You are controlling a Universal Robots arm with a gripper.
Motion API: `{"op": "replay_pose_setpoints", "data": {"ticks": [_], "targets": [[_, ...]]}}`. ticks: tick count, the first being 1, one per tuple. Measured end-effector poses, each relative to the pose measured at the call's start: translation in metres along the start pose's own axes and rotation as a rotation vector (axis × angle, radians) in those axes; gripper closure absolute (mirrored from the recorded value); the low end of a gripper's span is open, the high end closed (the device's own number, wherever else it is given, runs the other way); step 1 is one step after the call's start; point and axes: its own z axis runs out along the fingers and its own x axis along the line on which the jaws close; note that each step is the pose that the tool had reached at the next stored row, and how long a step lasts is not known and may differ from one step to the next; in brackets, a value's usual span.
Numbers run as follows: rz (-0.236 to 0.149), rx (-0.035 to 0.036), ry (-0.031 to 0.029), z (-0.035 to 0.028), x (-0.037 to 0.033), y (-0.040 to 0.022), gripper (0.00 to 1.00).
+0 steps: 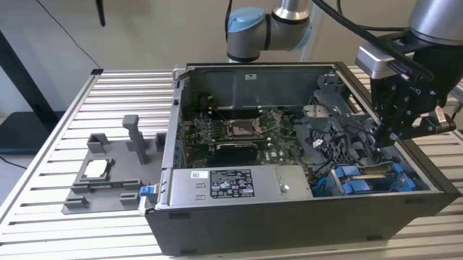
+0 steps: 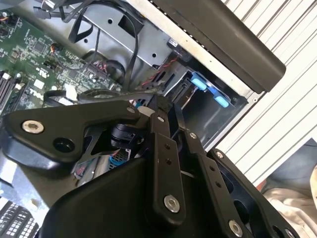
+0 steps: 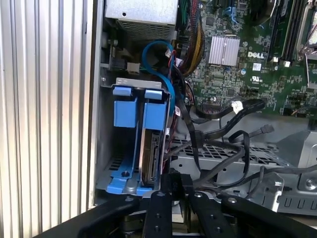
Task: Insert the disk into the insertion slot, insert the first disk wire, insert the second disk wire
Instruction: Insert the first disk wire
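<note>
The disk (image 3: 149, 148) stands on edge in its blue carrier (image 3: 126, 111) inside the insertion slot (image 3: 104, 148), a grey metal cage with blue tabs (image 1: 354, 179) at the case's front corner on the exterior view's right. My gripper (image 1: 383, 142) hangs inside the case just behind that cage. In the first wrist view its fingers (image 3: 161, 203) meet at the gripper (image 3: 174, 179) tip, shut on a black disk wire (image 3: 218, 163) that curves in from the cable bundle. A second black wire (image 3: 257, 131) lies loose beside it. The second wrist view looks past the gripper (image 2: 161, 106) linkage to the cage (image 2: 208, 91).
The open computer case (image 1: 289, 227) sits on a slatted table (image 1: 43, 189). A grey power supply box (image 1: 231, 184) fills the case front, with the motherboard (image 1: 239, 135) behind. A blue cable (image 3: 161, 69) loops above the cage. A grey fixture (image 1: 101, 173) stands at the exterior view's left.
</note>
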Motion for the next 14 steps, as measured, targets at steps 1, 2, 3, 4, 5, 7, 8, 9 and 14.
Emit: {"op": "replay_pose_setpoints", "data": {"ticks": [1,2,3,4,5,7,8,9,14], "targets": [[0.001,-0.0015,0.0000,0.0005,0.0005,-0.0008,0.81],[0.002,-0.0030,-0.0001,0.0011,0.0010,-0.0015,0.81],[0.002,-0.0048,-0.0001,0.0016,0.0016,-0.0021,0.81],[0.003,-0.0068,-0.0003,0.0022,0.0022,-0.0026,0.81],[0.005,-0.0090,-0.0003,0.0026,0.0028,-0.0030,0.81],[0.007,-0.0133,-0.0004,0.0038,0.0040,-0.0037,0.81],[0.008,-0.0154,-0.0004,0.0043,0.0046,-0.0040,0.81],[0.009,-0.0174,-0.0004,0.0049,0.0052,-0.0043,0.81],[0.016,-0.0263,-0.0005,0.0068,0.0087,-0.0051,0.81]]}}
